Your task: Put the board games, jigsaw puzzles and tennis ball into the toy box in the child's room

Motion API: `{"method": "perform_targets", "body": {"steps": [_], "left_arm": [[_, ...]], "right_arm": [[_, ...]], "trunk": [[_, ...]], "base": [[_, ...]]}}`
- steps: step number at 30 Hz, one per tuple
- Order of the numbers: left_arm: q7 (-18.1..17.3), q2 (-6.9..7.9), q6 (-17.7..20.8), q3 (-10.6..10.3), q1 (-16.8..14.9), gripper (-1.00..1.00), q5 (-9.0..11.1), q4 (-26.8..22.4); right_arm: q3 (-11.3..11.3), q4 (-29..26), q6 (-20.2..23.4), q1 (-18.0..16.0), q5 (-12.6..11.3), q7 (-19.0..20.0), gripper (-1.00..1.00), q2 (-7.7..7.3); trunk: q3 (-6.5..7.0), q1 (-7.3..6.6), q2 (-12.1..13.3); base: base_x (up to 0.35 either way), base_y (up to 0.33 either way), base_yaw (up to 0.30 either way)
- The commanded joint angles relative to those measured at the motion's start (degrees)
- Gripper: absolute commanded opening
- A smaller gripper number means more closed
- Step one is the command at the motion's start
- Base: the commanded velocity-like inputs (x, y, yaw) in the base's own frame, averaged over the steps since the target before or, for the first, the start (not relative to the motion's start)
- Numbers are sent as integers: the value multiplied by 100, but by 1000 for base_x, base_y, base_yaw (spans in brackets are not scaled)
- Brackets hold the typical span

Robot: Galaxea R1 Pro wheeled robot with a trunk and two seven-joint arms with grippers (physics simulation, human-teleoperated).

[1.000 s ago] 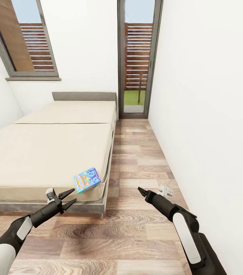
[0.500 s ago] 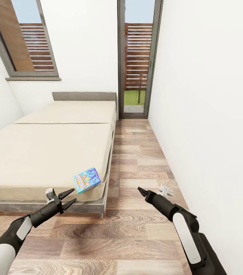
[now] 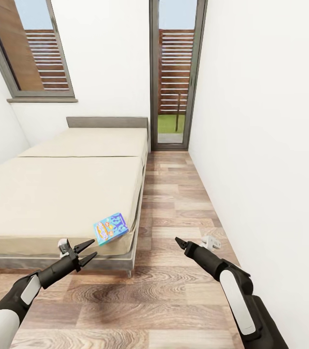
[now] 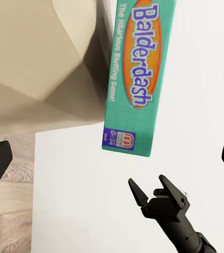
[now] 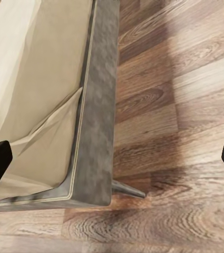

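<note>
I see a board game point(image 3: 110, 228) at the bed point(image 3: 52, 194) corner; my left claw point(image 3: 88, 251) and right claw point(image 3: 179, 242) hang released

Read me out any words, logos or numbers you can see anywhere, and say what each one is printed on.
"Balderdash": big blue letters on the orange oval of the teal board game box.
"The Hilarious Bluffing Game!": white line beside the title, same box.
Small purple logo patch at the box's corner: too small to read.
In the head view, the board game's cover print is blurred.

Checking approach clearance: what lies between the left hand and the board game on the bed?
Head view: only the bed corner and air separate the left hand from the board game.
</note>
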Motion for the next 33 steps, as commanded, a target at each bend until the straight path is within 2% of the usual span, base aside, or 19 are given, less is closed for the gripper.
{"method": "perform_targets", "body": {"steps": [1, 6, 17, 33], "left_arm": [[-13, 0, 49, 8, -3, 100, 9, 2], [-11, 1, 49, 29, -3, 100, 9, 2], [5, -15, 39, 257, -6, 100, 9, 2], [1, -9, 40, 279, -2, 100, 9, 2]], "right_arm": [[-7, -3, 22, -3, 3, 13, 100, 3], [-6, -3, 10, -3, 4, 9, 100, 2], [-7, -7, 50, 3, -12, 12, 100, 0], [2, -7, 12, 6, -7, 32, 100, 1]], "trunk": [[-5, -1, -2], [-5, -1, -2], [-5, -1, -2], [-5, -1, -2]], "base": [[0, 0, 0], [0, 0, 0], [0, 0, 0], [62, 0, 0]]}}
